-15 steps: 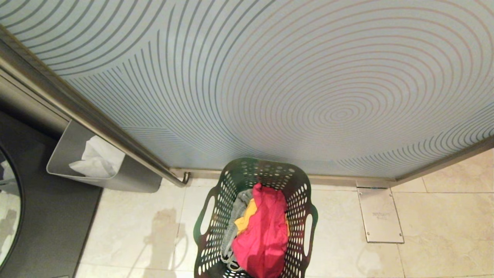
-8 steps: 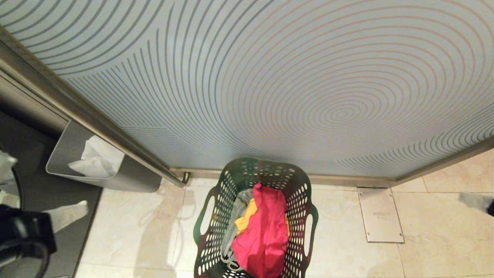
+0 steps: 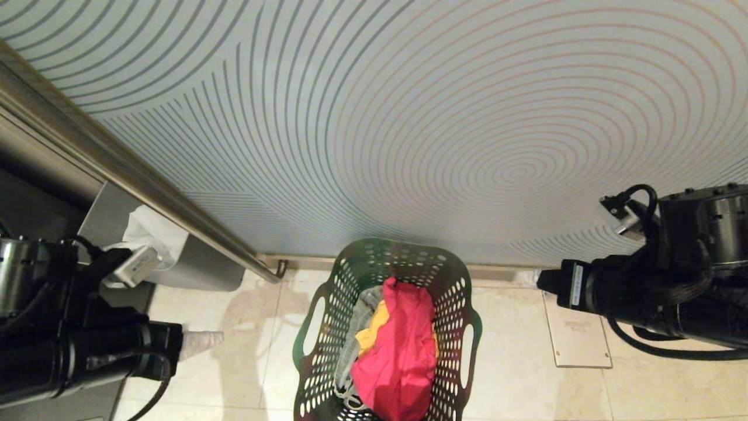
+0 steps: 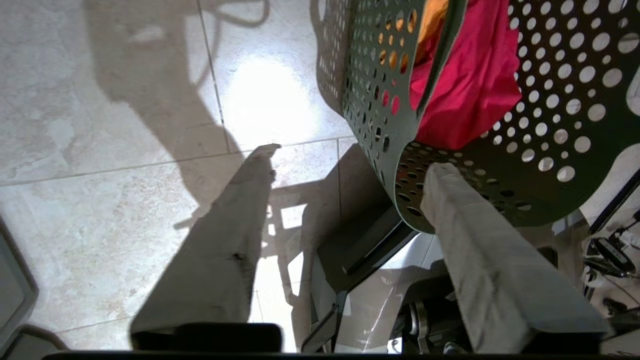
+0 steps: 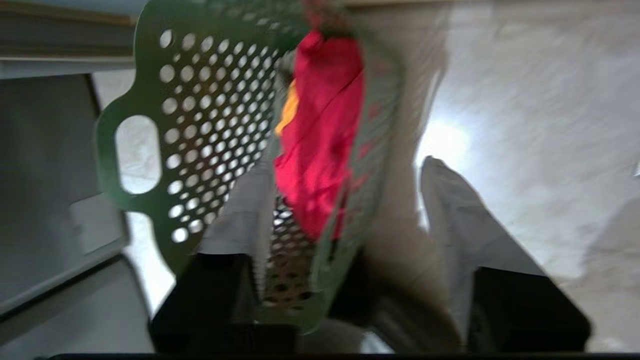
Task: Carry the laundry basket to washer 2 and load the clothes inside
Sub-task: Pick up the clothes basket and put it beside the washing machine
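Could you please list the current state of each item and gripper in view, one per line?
Dark green perforated plastic laundry basket: upright on the floor tiles, not gripped.
Bright pink-red garment: piled on top inside the basket.
Yellow-orange garment: partly buried beneath it.
Grey solid-walled bin: holds a white sheet.
Left gripper: open, empty, beside the basket.
Right gripper: open, empty.

Far across the scene, a frosted glass panel patterned with concentric curved lines, edged at the left by a slanting metal rail. Under that rail on the left, a plain grey bin holding a crumpled white sheet. Below, pale marbled floor tiles. On the right, a flat metal floor plate, close to the panel's base.
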Tool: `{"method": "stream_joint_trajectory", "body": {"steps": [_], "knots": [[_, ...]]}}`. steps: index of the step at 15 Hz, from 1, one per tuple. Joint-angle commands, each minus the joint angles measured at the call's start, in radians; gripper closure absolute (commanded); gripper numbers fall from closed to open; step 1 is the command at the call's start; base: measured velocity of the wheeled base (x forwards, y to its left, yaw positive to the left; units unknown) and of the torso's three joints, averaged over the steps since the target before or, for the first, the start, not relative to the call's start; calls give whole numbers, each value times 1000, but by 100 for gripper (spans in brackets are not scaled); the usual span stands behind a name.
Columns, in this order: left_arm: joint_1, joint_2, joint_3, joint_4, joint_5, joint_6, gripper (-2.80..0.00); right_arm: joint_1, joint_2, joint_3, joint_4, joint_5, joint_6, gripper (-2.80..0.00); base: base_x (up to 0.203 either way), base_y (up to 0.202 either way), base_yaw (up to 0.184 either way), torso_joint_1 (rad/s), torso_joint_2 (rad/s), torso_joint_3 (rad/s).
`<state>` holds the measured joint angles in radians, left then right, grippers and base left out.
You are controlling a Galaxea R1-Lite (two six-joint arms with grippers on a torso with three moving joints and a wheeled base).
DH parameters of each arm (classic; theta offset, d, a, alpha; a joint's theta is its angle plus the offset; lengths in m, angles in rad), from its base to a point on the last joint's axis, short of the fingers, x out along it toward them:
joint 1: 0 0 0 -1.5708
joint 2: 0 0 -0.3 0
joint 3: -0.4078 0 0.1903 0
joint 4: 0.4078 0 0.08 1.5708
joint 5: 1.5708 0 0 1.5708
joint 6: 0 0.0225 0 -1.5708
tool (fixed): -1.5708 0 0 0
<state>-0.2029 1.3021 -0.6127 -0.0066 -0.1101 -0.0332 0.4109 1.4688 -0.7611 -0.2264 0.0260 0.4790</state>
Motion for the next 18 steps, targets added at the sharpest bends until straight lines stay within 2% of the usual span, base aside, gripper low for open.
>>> {"method": "stream_joint_trajectory", "body": {"steps": [1, 4, 7, 8, 10, 11, 13, 15, 18], "knots": [[-37, 16, -5, 1, 10, -1, -280, 30, 71, -19, 11, 2, 17, -280, 0, 0, 0, 0, 0, 0], [-135, 14, 19, 2, 10, -9, -280, 98, 111, -32, 45, 8, 87, -280, 0, 0, 0, 0, 0, 0], [-229, 24, 21, 0, 12, -71, -280, 121, 162, -68, 64, 19, 171, -280, 0, 0, 0, 0, 0, 0], [-249, 35, 21, -4, 12, -80, -280, 123, 177, -89, 101, 51, 193, -280, 0, 0, 0, 0, 0, 0], [-302, 41, 20, -7, 25, -90, -280, 121, 207, -95, 127, 98, 205, -280, 0, 0, 0, 0, 0, 0], [-342, 52, 16, -8, 38, -118, -280, 121, 228, -98, 127, 101, 206, -280, 0, 0, 0, 0, 0, 0], [-413, 100, -4, -12, 75, -185, -280, 121, 279, -118, 129, 104, 208, -280, 0, 0, 0, 0, 0, 0], [-459, 164, -15, -59, 135, -198, -280, 123, 300, -132, 137, 108, 211, -280, 0, 0, 0, 0, 0, 0], [-495, 289, -18, -238, 270, -196, -280, 121, 321, -177, 239, 115, 237, -280, 0, 0, 0, 0, 0, 0]]}}
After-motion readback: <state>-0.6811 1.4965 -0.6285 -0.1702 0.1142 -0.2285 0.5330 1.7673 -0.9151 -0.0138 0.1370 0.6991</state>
